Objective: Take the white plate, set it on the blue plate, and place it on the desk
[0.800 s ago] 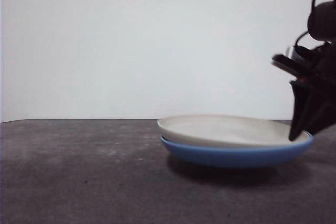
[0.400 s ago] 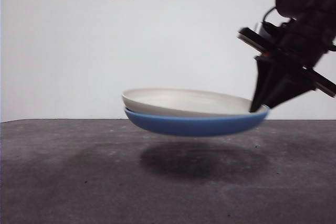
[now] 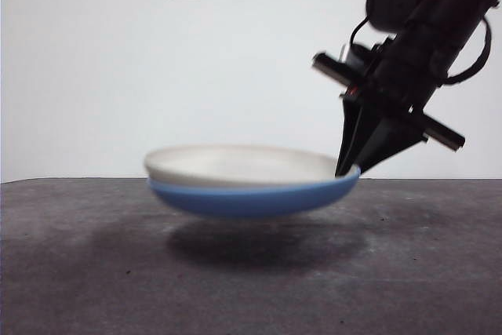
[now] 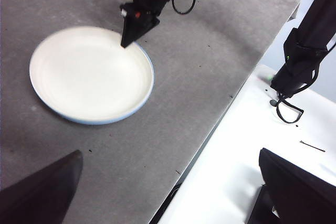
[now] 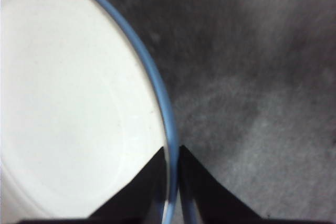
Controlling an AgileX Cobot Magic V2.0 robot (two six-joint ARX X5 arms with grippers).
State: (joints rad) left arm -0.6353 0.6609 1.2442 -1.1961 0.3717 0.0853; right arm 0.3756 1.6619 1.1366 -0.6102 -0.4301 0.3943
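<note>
The white plate (image 3: 239, 164) is nested inside the blue plate (image 3: 251, 198), and both are held in the air above the desk (image 3: 78, 272), slightly tilted, with a shadow cast on the surface beneath. The stack is gripped at its rim by the right gripper (image 3: 349, 169), whose jaws are clenched on the edges of what appear, through some motion blur, to be both plates together. The left gripper (image 4: 168, 192) is kept well apart from the stack with its jaws spread wide, nothing being held between them.
</note>
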